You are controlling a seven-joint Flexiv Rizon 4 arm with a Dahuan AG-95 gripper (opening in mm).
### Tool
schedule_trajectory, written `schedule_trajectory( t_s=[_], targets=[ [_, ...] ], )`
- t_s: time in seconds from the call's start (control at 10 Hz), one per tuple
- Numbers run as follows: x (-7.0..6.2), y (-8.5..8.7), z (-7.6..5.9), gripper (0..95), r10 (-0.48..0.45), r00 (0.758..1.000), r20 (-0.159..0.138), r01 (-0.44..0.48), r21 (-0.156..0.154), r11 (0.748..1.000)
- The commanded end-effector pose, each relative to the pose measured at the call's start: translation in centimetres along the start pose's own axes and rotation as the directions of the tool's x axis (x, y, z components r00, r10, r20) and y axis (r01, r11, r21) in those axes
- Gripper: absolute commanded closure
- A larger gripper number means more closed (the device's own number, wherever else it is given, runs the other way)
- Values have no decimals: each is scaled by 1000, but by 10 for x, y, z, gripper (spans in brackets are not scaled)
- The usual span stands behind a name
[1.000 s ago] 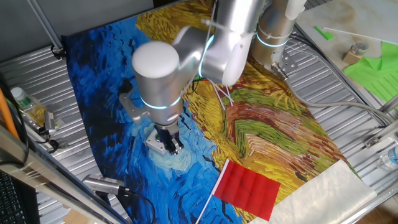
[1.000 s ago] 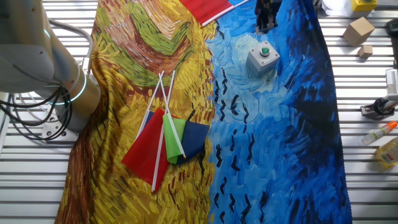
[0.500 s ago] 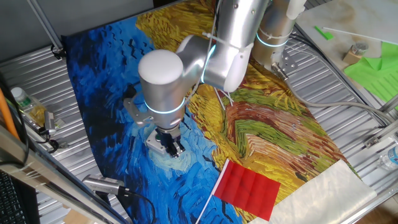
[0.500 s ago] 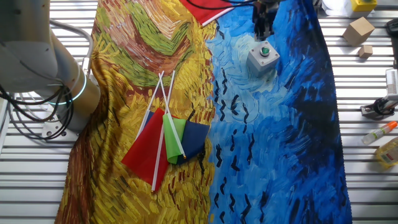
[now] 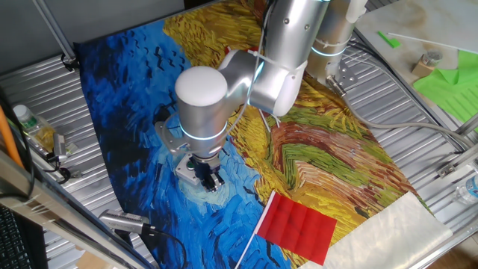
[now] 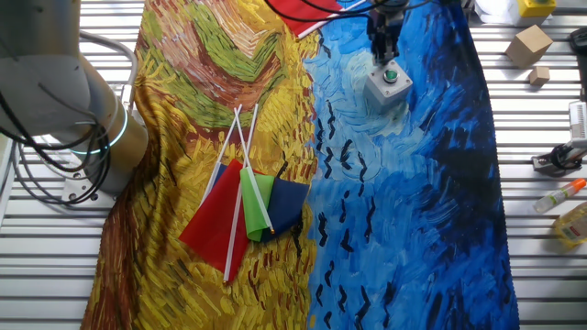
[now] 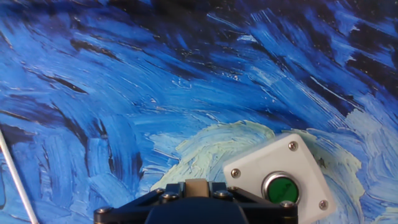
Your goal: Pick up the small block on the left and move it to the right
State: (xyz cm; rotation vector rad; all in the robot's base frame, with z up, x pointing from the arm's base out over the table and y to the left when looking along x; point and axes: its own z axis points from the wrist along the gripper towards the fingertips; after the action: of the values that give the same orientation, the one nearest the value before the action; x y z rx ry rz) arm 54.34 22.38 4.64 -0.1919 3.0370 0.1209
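In the hand view a tiny tan small block point(image 7: 196, 186) sits pinched between my dark fingers at the bottom edge, with the gripper point(image 7: 196, 188) shut on it. The gripper hangs low over the blue part of the painted cloth, just beside a white box with a green button point(image 7: 281, 185). In one fixed view the gripper point(image 5: 210, 178) is under the arm's wrist, next to the white box point(image 5: 185, 169). In the other fixed view the gripper point(image 6: 381, 44) is just above the box point(image 6: 389, 87). The block itself is too small to see in both fixed views.
A bundle of small flags point(image 6: 246, 203) lies on the yellow part of the cloth, and a red flag point(image 5: 297, 225) lies near its end. Cardboard cubes point(image 6: 531, 45), bottles point(image 6: 561, 196) and tools sit on the metal slats beside the cloth.
The arm and gripper have moved steadily down beside the white box. The gripper stays shut.
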Motion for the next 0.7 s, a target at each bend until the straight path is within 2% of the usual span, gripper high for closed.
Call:
schedule_trajectory(
  t_s=[0.1, 0.4, 0.7],
  targets=[
    [0, 0, -1, 950, -1, 1000, -3, 1, 1, 1000],
    [0, 0, -1, 950, -12, 1000, -4, 12, 10, 1000],
    [0, 0, -1, 950, -29, 1000, -5, 29, 6, 1000]
  ],
)
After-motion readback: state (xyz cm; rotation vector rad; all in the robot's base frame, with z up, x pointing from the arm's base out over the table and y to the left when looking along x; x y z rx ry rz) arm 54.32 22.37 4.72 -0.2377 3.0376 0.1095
